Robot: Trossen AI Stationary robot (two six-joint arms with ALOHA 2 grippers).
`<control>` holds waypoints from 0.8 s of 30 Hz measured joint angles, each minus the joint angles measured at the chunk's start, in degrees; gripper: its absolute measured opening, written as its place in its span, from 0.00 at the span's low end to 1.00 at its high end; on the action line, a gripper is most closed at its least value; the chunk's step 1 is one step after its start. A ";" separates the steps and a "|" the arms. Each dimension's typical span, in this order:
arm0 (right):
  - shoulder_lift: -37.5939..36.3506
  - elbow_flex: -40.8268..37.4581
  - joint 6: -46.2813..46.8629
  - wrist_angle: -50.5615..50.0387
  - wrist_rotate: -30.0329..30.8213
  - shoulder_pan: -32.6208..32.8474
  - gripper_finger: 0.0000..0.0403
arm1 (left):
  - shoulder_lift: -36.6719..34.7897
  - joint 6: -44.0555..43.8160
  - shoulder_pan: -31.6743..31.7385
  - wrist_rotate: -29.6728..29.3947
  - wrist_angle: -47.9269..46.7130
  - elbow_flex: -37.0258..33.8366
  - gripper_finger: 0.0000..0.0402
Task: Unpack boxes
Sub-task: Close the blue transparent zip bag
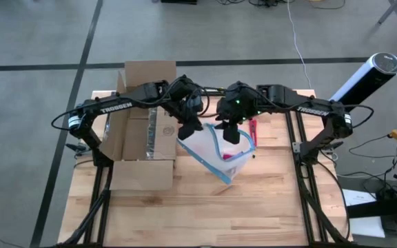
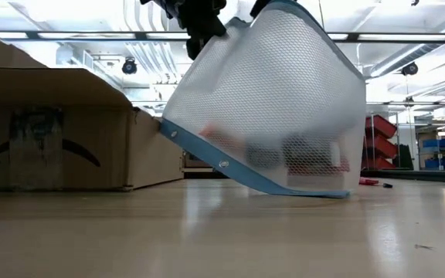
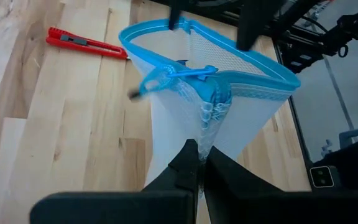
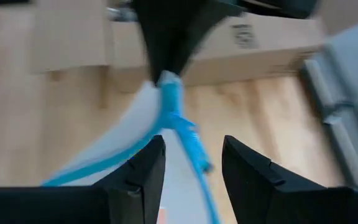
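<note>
Cardboard fills the table's left side: one open box (image 1: 140, 134) with its flaps spread, seen from above beside the pouch. One mesh pouch (image 1: 220, 155) with a blue edge hangs between the two arms, its lower corner touching the wood. The left gripper (image 3: 199, 163) has its fingers pressed together on the pouch's blue rim, a detail only the left wrist view makes plain. The right gripper (image 4: 193, 163) has its fingers spread, with the blue edge running between them without either finger closing on it. From table height the pouch (image 2: 273, 116) blocks most of the room behind it, and dark and red contents show dimly through the mesh. One red cutter (image 3: 86, 43) lies on the wood just beside the pouch, on the side away from the box.
</note>
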 joint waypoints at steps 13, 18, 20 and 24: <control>2.21 -0.03 -3.76 0.34 -5.21 -1.38 0.30 | 0.00 0.37 -0.10 2.34 0.02 -0.02 0.00; 5.14 -0.08 -4.68 0.44 -7.96 -1.35 0.32 | 0.00 0.37 -0.16 2.42 -0.04 -0.07 0.00; 5.63 -0.11 -5.04 0.39 -8.99 -1.35 0.31 | 0.00 0.37 -0.15 2.43 -0.07 -0.07 0.00; 5.57 -0.11 -5.23 0.44 -11.26 -1.49 0.28 | 0.00 0.38 -0.25 2.45 -0.09 -0.07 0.00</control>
